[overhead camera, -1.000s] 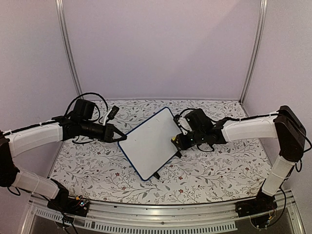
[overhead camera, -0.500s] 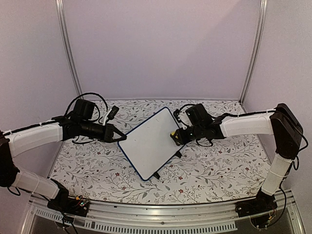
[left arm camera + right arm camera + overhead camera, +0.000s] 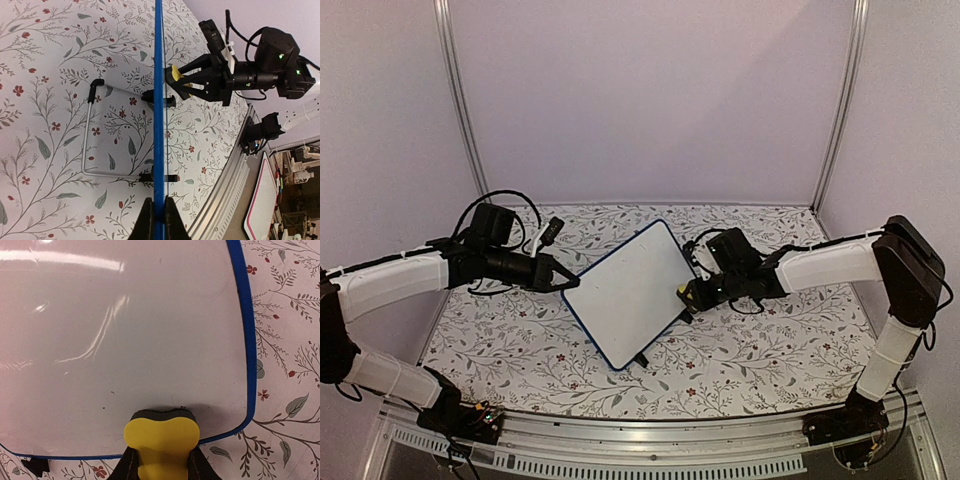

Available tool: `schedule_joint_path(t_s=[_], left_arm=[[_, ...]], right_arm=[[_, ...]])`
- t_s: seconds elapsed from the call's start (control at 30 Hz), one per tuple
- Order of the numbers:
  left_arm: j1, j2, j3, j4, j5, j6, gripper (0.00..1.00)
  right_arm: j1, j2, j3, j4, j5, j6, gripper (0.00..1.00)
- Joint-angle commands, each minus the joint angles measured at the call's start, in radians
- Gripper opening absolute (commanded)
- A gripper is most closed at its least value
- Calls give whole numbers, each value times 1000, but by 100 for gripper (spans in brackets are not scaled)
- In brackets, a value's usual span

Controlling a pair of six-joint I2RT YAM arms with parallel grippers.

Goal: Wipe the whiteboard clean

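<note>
- As viewed from above, shows the whiteboard (image 3: pixel 625 290) standing tilted near the middle of the flower-patterned counter (image 3: pixel 770 350), its corners turned toward the counter's edges.
- Shows a plain, glossy white face with a few tiny dark specks, set inside a thin blue frame with rounded corners.
- Has the left claw (image 3: pixel 568 284) pinched shut on the whiteboard's edge, on the side toward the counter's left edge. Seen edge-on from the left wrist, with a fingertip on either side of the blue frame.
- Has the right claw (image 3: pixel 692 293) closed around a yellow eraser (image 3: pixel 161 440), whose dark pad touches the white face just inside the frame, close to a rounded corner on the side toward the counter's right edge.
- Behind the board, shows a wire stand (image 3: pixel 90 130) and small black feet (image 3: pixel 159 99) resting on the counter.
</note>
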Motion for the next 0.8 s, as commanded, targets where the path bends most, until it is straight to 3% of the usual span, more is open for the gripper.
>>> schedule_joint_path(t_s=[0.0, 0.5, 0.77], left_arm=[[-3, -16, -1, 36, 34, 29, 0], [-2, -17, 1, 37, 34, 29, 0], [-3, -16, -1, 37, 33, 28, 0]], right_arm=[[-1, 29, -48, -65, 16, 14, 19], [-1, -67, -34, -111, 45, 6, 19], [-1, -138, 60, -119, 133, -20, 19]])
